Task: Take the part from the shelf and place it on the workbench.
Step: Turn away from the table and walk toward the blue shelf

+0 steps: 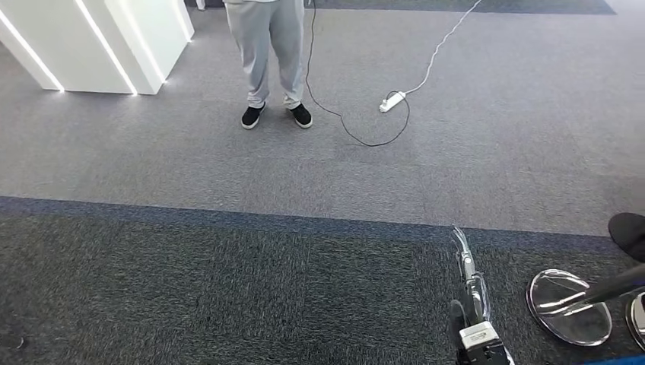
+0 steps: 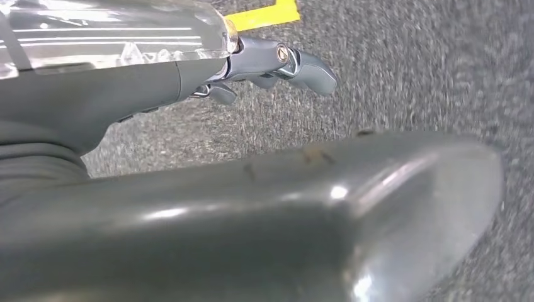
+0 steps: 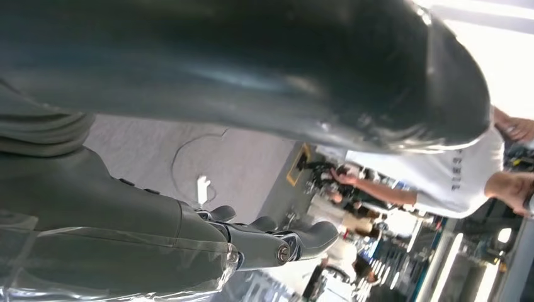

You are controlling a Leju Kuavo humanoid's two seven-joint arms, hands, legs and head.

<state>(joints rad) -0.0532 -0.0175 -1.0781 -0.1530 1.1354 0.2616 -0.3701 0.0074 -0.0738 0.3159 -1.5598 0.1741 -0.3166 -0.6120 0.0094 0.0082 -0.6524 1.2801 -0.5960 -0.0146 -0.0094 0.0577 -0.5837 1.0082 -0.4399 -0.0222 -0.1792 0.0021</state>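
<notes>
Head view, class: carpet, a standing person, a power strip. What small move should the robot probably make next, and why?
Probably turn to find the shelf: ahead lie only carpet, a person and a power strip, and the right hand appears to hold nothing.

Left hand point(image 2: 264, 63) empty, fingers point(image 2: 312, 69) loosely extended, right hand point(image 3: 264, 242) empty, likewise

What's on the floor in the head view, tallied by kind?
Person standing: 1
White power strip: 1
Black cable: 1
Round chrome base plates: 2, one whole, one cut off at the edge
White lit counter: 1
Total: 6
</notes>
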